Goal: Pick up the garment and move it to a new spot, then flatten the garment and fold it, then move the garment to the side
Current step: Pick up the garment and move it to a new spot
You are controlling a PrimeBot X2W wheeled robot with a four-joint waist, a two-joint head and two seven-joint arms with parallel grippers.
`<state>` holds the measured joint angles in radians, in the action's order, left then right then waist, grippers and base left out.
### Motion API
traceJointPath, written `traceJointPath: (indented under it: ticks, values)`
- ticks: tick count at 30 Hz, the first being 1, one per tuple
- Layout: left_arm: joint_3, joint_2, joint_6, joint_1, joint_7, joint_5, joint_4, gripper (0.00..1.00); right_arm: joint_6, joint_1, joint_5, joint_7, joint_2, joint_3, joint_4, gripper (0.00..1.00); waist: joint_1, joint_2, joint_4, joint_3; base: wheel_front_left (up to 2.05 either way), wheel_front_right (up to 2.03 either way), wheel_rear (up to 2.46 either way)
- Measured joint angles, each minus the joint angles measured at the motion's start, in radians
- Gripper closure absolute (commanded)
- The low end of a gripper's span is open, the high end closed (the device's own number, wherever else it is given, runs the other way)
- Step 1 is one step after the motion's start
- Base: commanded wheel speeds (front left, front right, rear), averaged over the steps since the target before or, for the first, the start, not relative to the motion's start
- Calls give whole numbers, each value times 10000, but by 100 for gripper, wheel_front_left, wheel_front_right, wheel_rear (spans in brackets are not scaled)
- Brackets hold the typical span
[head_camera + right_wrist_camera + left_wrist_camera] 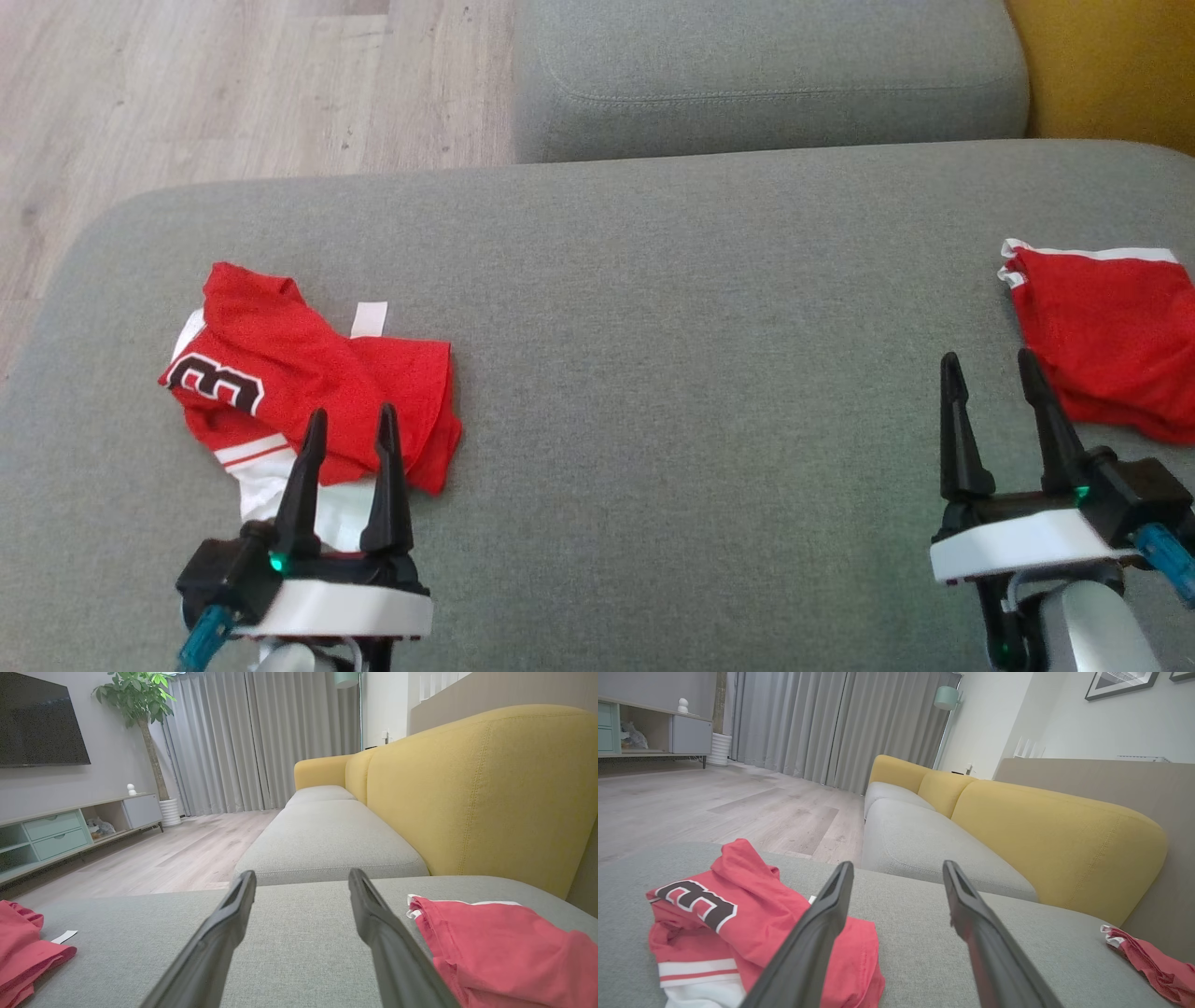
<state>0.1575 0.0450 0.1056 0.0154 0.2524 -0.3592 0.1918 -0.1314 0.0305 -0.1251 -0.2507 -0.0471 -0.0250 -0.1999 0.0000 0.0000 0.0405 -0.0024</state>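
A broad grey sofa cushion [672, 373] spreads across the foreground, with pale wood floor [187, 84] past its far left edge and a yellow backrest [1055, 830] on the right. A crumpled red jersey [308, 373] with white trim and a dark number lies on the cushion's left part. A second red garment [1111, 336] with a white hem lies flatter at the far right. The left hand [352, 415] is at the jersey's near edge, fingers spread and empty; the right hand [988, 357], also spread and empty, is just beside the second garment
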Motion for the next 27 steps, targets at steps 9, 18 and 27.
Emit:
traceJointPath:
  ticks: [9,18,27]
  values:
    - [-17,0,-15,1,-2,-2,48,0,0,0,-10,0,0,36,-12,0,0,0,23,-32,0,0,0]
    - [-52,2,-245,62,-2,12,144,0,0,-37,-236,0,0,462,-113,0,0,0,635,-41,0,0,0]
    - [-113,4,-265,89,-2,82,215,0,0,-44,-422,0,2,1145,-180,0,0,0,1669,-25,0,0,0]
